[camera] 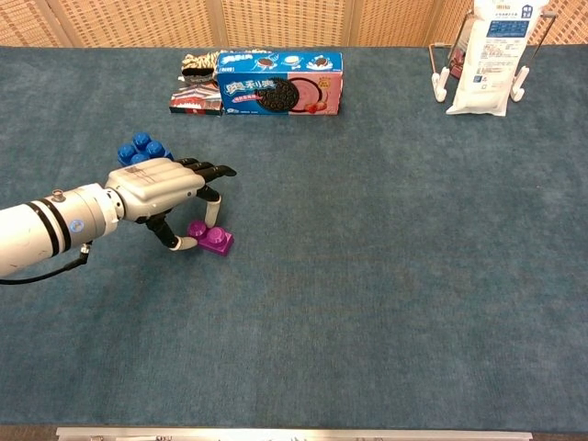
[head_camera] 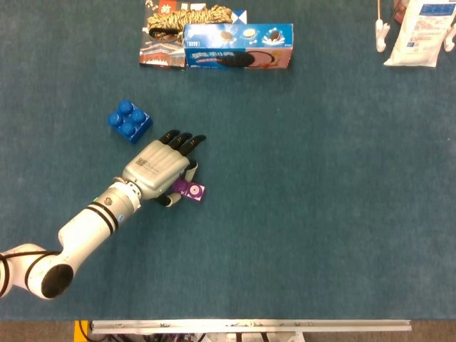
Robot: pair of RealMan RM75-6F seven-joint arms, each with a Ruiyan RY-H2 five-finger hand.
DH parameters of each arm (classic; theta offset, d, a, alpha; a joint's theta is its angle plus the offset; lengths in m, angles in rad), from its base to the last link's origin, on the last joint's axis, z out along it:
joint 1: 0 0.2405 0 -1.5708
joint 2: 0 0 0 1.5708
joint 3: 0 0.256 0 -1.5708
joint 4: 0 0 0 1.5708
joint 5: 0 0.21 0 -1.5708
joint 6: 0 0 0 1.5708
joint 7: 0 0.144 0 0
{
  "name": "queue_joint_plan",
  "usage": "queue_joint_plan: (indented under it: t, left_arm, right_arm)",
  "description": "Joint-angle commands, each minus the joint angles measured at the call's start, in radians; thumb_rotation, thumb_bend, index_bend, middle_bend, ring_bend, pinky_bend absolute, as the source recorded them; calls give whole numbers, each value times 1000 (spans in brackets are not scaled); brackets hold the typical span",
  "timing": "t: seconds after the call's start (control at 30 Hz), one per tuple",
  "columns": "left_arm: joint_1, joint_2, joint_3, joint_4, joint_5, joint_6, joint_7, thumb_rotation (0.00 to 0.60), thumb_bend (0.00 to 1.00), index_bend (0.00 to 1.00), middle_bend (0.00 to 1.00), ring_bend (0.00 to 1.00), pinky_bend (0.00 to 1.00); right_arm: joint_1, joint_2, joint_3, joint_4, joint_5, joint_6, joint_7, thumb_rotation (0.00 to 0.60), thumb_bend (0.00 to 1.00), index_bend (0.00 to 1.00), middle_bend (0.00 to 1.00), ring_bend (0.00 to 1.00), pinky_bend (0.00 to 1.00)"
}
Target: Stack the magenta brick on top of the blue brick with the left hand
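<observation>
Thumb and a fingertip of my left hand [camera: 161, 188] bracket the magenta brick [camera: 211, 238] lying on the table [camera: 386, 276], other fingers spread flat above, grip unconfirmed, so I can carry it to the blue brick [camera: 141, 150] just beyond.

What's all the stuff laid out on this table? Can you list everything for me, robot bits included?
Magenta brick: one, magenta, on the cloth near the left hand's fingertips.
Blue brick: one, blue, studs up, just beyond the left hand.
Cookie box: one, blue and pink, far edge of the table.
Coiled rope: one, yellow and black, lying on a flat dark box behind the cookie box.
White pouch: one, white with blue print, in a stand at far right.
Table cloth: one, dark teal.
Left hand: one, silver with black fingers, over the magenta brick.
</observation>
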Motion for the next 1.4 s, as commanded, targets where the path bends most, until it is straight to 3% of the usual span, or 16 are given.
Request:
queue_joint_plan:
  t: [0.03, 0.63, 1.0, 1.4]
  left_arm:
    - [2, -4, 0, 5, 2, 8, 1, 600, 290, 464, 0, 0, 55]
    - [3, -8, 9, 13, -7, 13, 21, 600, 296, 466, 0, 0, 56]
    - [11, -4, 8, 12, 0, 30, 14, 600, 297, 570, 0, 0, 55]
    - [24, 83, 5, -72, -2, 81, 55, 600, 298, 579, 0, 0, 55]
  right_arm:
    - [0, 0, 0, 0, 0, 0, 0, 600, 0, 178, 240, 173, 305]
    - [1, 0, -1, -2, -1, -2, -1, 600, 0, 178, 240, 173, 305]
    - [1, 0, -1, -1, -1, 0, -1, 600, 0, 179, 240, 173, 305]
    - [3, -1, -3, -3, -2, -3, -6, 600, 0, 179, 240, 173, 305]
